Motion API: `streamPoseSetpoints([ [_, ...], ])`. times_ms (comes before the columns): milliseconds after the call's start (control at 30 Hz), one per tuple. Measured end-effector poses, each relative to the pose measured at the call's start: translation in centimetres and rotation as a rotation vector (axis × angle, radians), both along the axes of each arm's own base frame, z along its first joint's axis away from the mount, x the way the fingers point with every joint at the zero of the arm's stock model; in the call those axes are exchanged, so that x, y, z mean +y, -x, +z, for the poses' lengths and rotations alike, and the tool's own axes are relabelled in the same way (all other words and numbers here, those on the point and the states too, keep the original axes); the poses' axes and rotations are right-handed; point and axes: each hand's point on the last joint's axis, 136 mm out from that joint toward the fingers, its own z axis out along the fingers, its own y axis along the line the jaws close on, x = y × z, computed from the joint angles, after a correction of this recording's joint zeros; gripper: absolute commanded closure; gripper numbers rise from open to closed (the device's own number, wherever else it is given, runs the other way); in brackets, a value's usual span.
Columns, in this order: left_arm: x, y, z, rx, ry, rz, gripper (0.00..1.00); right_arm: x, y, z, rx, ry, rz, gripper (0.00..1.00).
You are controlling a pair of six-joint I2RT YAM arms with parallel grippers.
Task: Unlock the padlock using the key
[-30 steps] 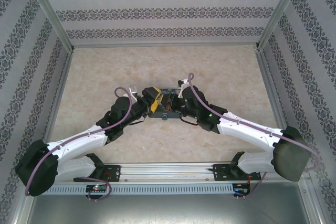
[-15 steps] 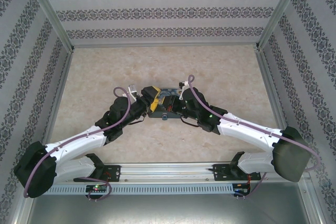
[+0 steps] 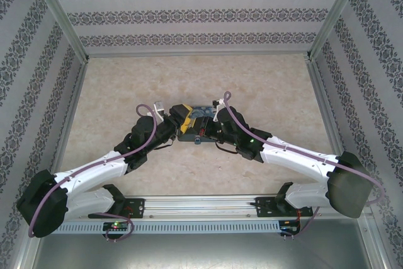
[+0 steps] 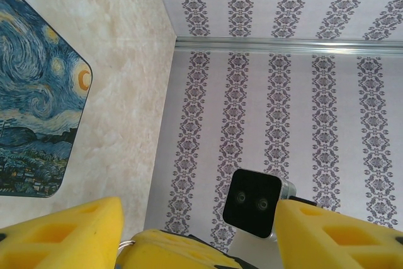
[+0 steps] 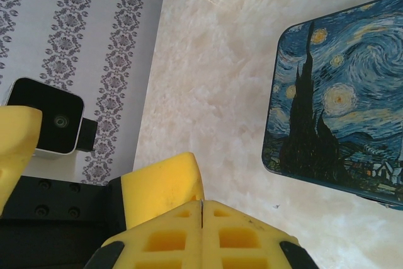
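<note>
We can read no text, label, brand or number anywhere. The rectangular blue-and-yellow case painted with a swirling night sky (image 5: 340,92) bears a picture without lettering, and the pale walls with dark floral stripes (image 3: 201,14) carry ornament, not writing.

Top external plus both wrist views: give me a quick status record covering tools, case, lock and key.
left tool: open, fingers wide apart
right tool: shut, pads meeting at a seam; anything held is hidden
tool positions: tip to tip, mid-table
Starry Night case: flat on the table, beneath both tools, in neither
padlock, key: too small or hidden to tell
</note>
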Motion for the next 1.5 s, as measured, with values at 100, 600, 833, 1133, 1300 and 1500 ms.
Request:
streamPoseSetpoints([
  [100, 0.0, 0.0, 0.0, 0.000, 0.000, 0.000, 0.36, 0.0, 0.0, 0.0, 0.000, 0.000, 0.000, 1.00],
  [600, 0.0, -0.1, -0.3, 0.007, -0.006, 0.003, 0.35, 0.7, 0.1, 2.1, -0.030, -0.037, 0.014, 1.00],
  [833, 0.0, -0.1, -0.3, 0.007, -0.006, 0.003, 0.40, 0.8, 0.3, 2.1, -0.031, -0.038, 0.018, 1.00],
  [1133, 0.1, -0.2, -0.4, 0.006, -0.007, 0.011, 0.54, 0.9, 0.3, 2.2, -0.029, -0.040, 0.019, 1.00],
  [1300, 0.2, -0.3, -0.4, 0.006, -0.008, 0.018, 0.62, 0.9, 0.3, 2.2, -0.029, -0.040, 0.019, 1.00],
  [1500, 0.2, -0.3, -0.4, 0.005, -0.008, 0.020, 0.71, 0.9, 0.3, 2.2, -0.029, -0.040, 0.019, 1.00],
])
